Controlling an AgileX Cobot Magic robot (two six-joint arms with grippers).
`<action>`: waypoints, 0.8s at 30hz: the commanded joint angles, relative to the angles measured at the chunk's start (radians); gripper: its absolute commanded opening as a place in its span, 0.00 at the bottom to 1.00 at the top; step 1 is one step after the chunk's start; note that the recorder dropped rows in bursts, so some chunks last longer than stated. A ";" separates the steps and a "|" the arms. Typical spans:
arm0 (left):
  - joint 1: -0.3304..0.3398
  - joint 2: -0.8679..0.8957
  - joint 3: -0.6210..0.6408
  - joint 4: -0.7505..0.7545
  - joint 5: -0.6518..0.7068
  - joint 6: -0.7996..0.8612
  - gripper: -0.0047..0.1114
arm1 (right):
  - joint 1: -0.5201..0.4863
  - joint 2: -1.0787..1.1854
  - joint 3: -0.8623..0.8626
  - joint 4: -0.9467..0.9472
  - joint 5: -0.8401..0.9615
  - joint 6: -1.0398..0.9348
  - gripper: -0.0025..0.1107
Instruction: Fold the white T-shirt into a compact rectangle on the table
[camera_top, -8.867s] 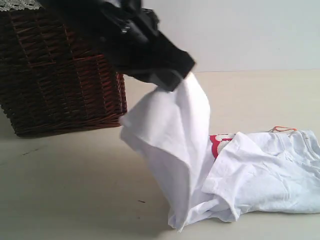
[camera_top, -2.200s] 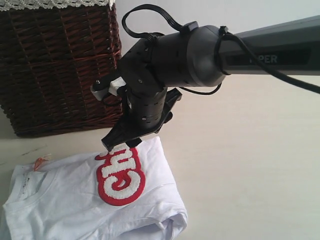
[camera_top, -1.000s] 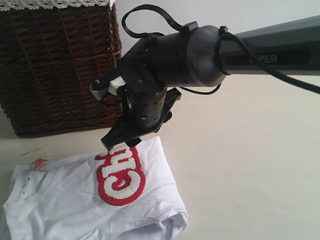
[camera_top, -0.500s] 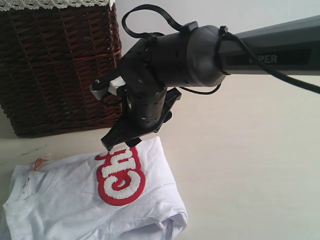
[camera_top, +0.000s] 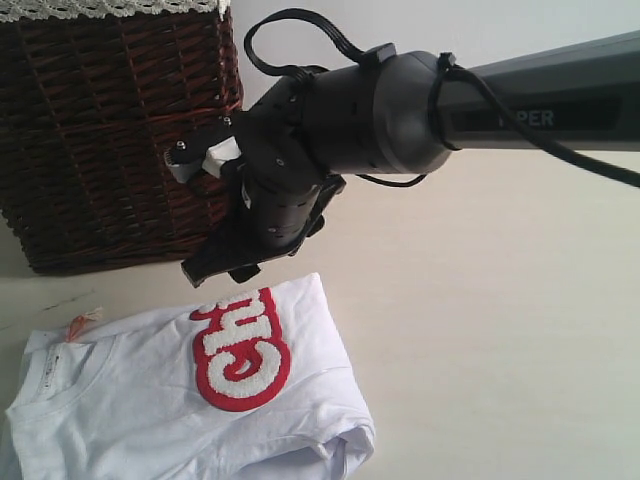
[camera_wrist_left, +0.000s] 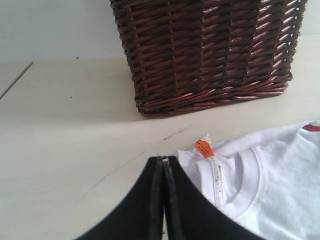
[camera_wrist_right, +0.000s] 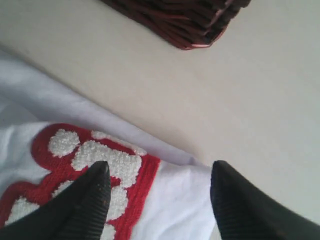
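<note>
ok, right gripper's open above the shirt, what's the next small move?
Probably lower the right gripper straight down onto the shirt by the red lettering: it hangs open, holding nothing, and the shirt lies just below.

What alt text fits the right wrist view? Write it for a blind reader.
The open right gripper hangs over the edge of a white T-shirt, beside its red-outlined fuzzy lettering. The shirt lies on a pale cream table, with the corner of a dark brown wicker basket beyond.
</note>
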 joint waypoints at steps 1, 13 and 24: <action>0.004 -0.005 0.000 0.003 -0.010 0.004 0.05 | -0.002 0.003 0.000 0.003 0.085 0.002 0.54; 0.004 -0.005 0.000 0.003 -0.010 0.004 0.05 | -0.001 0.044 0.000 0.141 0.221 -0.010 0.54; 0.004 -0.005 0.000 0.003 -0.010 0.004 0.05 | 0.144 0.066 0.000 0.298 0.129 -0.235 0.02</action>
